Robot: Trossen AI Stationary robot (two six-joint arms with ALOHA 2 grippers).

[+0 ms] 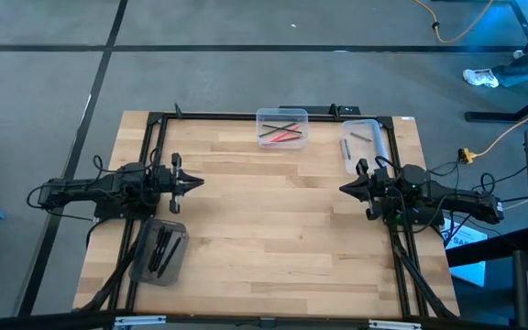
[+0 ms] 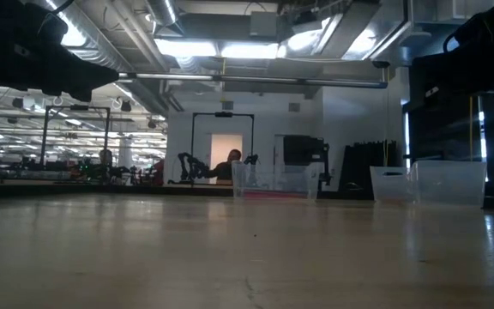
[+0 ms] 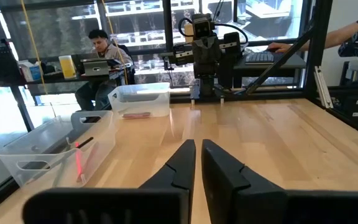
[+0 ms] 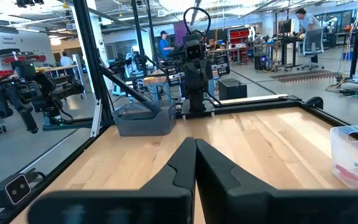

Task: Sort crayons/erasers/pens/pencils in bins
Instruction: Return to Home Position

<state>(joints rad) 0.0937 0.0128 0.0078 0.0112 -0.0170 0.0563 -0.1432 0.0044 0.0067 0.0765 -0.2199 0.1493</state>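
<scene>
Three bins stand on the wooden table. A clear bin (image 1: pixel 282 128) at the far edge's middle holds red and dark sticks. A second clear bin (image 1: pixel 363 145) at the far right holds grey pieces. A smoky dark bin (image 1: pixel 159 249) at the near left holds dark pens. My left gripper (image 1: pixel 196 181) (image 3: pixel 199 149) hovers level at the table's left side, shut and holding nothing, pointing toward the right. My right gripper (image 1: pixel 345 188) (image 4: pixel 195 146) hovers level at the right side, shut and holding nothing, pointing toward the left. The right one is near the second clear bin.
A black metal frame (image 1: pixel 154 137) runs along the table's left, far and right edges. The wide middle of the tabletop (image 1: pixel 273 211) lies bare between the two grippers. People sit and stand at desks in the room beyond the table.
</scene>
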